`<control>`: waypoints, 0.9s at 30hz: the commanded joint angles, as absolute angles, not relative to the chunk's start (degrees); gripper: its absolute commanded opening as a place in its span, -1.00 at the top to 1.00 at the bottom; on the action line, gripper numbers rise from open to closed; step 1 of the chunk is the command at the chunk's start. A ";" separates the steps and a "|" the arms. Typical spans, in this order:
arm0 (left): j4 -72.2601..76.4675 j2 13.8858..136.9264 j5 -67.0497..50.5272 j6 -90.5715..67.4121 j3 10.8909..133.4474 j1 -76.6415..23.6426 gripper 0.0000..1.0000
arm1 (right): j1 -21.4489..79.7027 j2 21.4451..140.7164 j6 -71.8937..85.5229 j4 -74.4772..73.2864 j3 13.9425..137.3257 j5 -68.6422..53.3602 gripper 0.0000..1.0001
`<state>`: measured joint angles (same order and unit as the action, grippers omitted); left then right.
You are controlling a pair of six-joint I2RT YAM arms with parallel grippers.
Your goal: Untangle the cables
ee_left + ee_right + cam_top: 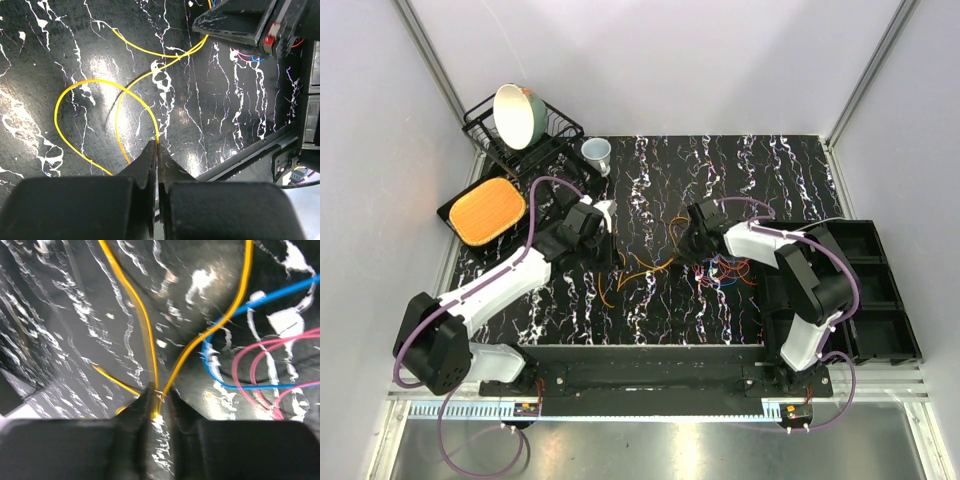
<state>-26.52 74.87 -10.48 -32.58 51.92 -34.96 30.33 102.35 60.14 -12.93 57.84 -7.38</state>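
A thin yellow cable (90, 82) lies in loops on the black marbled table. My left gripper (157, 146) is shut on it, the jaws pinched together around the strand, and it sits left of centre in the top view (607, 243). My right gripper (159, 399) is shut on the yellow cable strands (141, 310), which rise from its tips in a V. In the top view it sits (692, 240) just left of the tangle of red, blue and pink cables (725, 270). A blue cable (260, 297) and pink loops (260, 355) lie right of its fingers.
A wire dish rack (550, 135) with a bowl (516, 113) stands at the back left. A white cup (597, 152) stands beside it. A black tray (455, 208) holds an orange pad. Black bins (872, 290) line the right edge.
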 commanded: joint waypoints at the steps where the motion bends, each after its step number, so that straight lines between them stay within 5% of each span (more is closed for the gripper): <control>1: -25.14 72.16 -10.37 -31.82 52.38 -34.72 1.00 | 30.67 101.34 57.75 -11.07 62.92 -4.57 0.80; 4: -25.14 71.81 -9.67 -31.82 52.64 -34.72 1.00 | 30.59 100.90 55.47 -11.77 66.43 -3.51 1.00; 13: -31.64 66.72 -8.53 -29.63 64.06 -34.80 1.00 | 33.49 88.08 43.42 -24.34 87.53 -3.53 1.00; 27: -30.06 73.99 -13.97 -29.45 73.38 -34.98 1.00 | 32.52 80.69 38.86 -31.45 80.41 -0.35 1.00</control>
<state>-32.36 71.09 -10.11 -30.00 67.55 -34.96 32.58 83.70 42.89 -26.57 78.72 -3.49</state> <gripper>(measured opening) 0.002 0.012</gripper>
